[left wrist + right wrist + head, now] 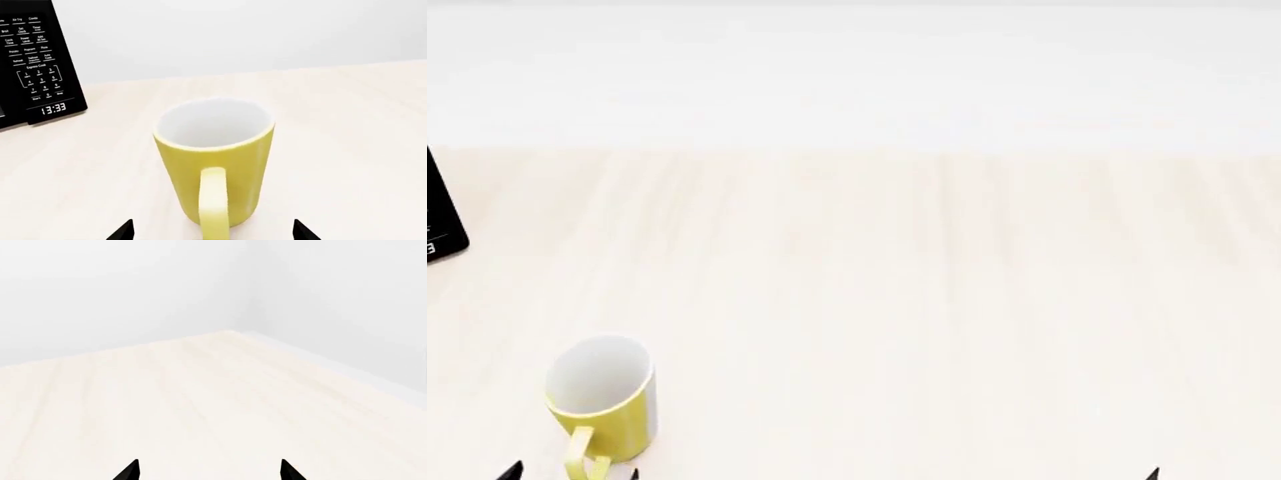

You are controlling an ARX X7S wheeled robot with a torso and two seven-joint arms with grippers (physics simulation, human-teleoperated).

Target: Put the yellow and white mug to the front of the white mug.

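Observation:
The yellow and white mug (pixel 213 165) stands upright on the light wooden counter, its yellow handle (pixel 215 205) turned toward my left gripper. In the head view the mug (pixel 601 395) is at the bottom left. My left gripper (pixel 213 234) is open, its two black fingertips (pixel 123 232) spread wide either side of the handle, a little short of the mug and not touching it. My right gripper (pixel 210 472) is open and empty over bare counter. In the head view only fingertip points show at the bottom edge. The white mug is out of view.
A black microwave with a keypad and a clock reading 13:33 (pixel 40 65) stands at the counter's back left; its corner shows in the head view (pixel 441 215). A white wall runs behind the counter, with a wall corner at the right (pixel 250 290).

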